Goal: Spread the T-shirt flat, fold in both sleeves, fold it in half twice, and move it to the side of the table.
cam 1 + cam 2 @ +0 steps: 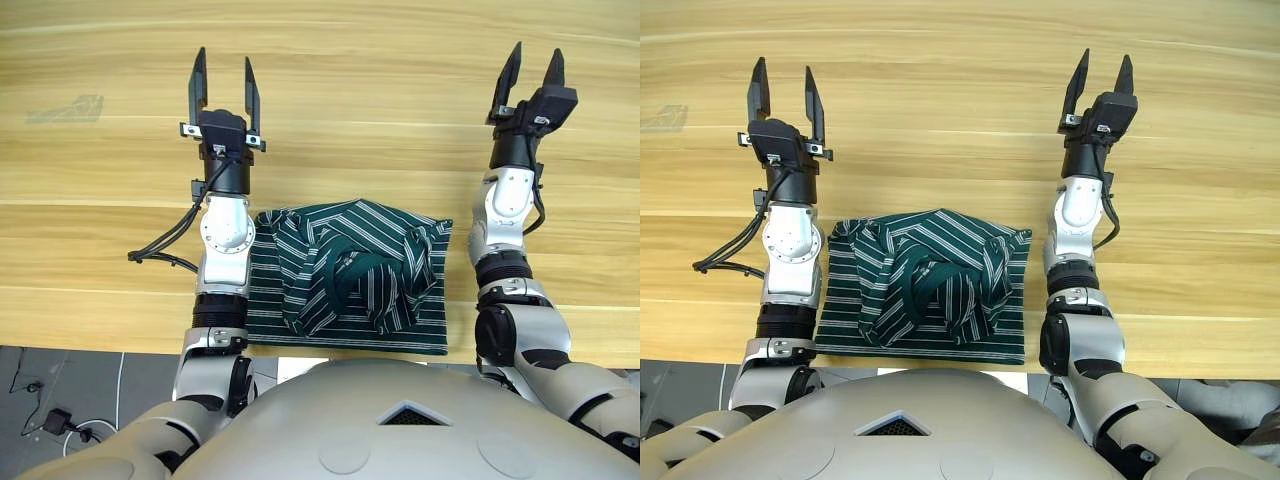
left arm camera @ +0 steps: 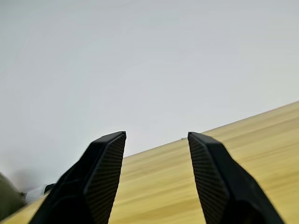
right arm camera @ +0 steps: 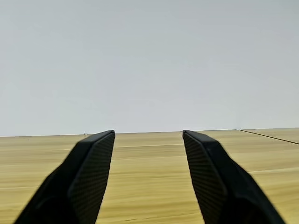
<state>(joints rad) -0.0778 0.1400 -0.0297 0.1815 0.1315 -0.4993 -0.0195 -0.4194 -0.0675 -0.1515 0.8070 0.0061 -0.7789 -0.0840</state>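
There is one green-and-white striped T-shirt [image 1: 345, 275], one wooden table [image 1: 380, 100], and two grippers, the left gripper [image 1: 225, 85] and the right gripper [image 1: 532, 72], each with two black fingers [image 1: 198, 80], four altogether.

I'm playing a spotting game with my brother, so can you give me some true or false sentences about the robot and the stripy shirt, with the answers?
1. The T-shirt is dark green with pale stripes. True.
2. The left gripper is holding the T-shirt. False: it is open and empty, out over the table beyond the T-shirt.
3. The T-shirt lies between the robot's two arms, at the table's near edge. True.
4. The T-shirt is spread out flat. False: its middle is bunched up in a heap.
5. The right gripper is shut. False: it is open, with nothing in it.
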